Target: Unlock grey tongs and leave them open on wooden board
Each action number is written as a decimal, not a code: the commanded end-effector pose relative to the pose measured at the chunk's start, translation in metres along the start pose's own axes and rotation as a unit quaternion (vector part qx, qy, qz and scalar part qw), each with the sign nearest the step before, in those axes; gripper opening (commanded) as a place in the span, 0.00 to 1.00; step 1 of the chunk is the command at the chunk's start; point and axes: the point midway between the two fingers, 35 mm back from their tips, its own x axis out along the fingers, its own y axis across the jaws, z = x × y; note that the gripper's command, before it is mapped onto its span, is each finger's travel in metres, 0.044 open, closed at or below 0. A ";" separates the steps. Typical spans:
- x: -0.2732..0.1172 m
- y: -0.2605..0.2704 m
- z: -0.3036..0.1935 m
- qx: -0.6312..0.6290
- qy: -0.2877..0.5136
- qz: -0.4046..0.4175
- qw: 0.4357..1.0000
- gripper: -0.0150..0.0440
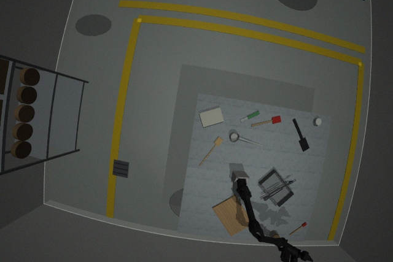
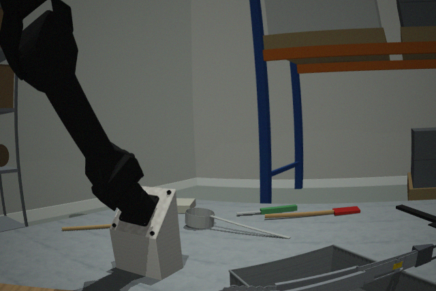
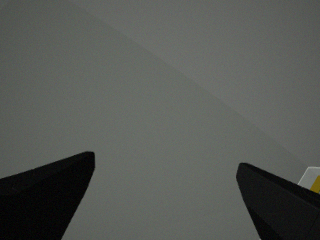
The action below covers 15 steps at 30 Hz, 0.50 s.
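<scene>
Approaching: the claw [image 3: 166, 216], jaws wide and empty, hangs high near the table's front edge, away from the tin [image 1: 275, 187] where the tongs [image 1: 277, 186] lie across it; descend squarely over their mid-length before closing.

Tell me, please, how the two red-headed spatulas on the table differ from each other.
The larger red-headed spatula lies at the far side of the table, next to the green-handled tool; the smaller red-headed spatula lies alone near the table's front edge, beyond the roasting tin. The first looks longer, with a bigger head. They point in roughly the same direction. Both have a pale wooden handle and lie flat.
</scene>
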 end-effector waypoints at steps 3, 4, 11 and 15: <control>0.001 -0.005 -0.016 -0.001 0.022 -0.018 1.000 1.00; 0.001 -0.008 -0.027 -0.002 0.036 -0.029 0.999 1.00; -0.019 -0.029 -0.138 -0.036 0.200 -0.119 0.972 1.00; -0.046 -0.036 -0.203 -0.075 0.310 -0.161 0.934 1.00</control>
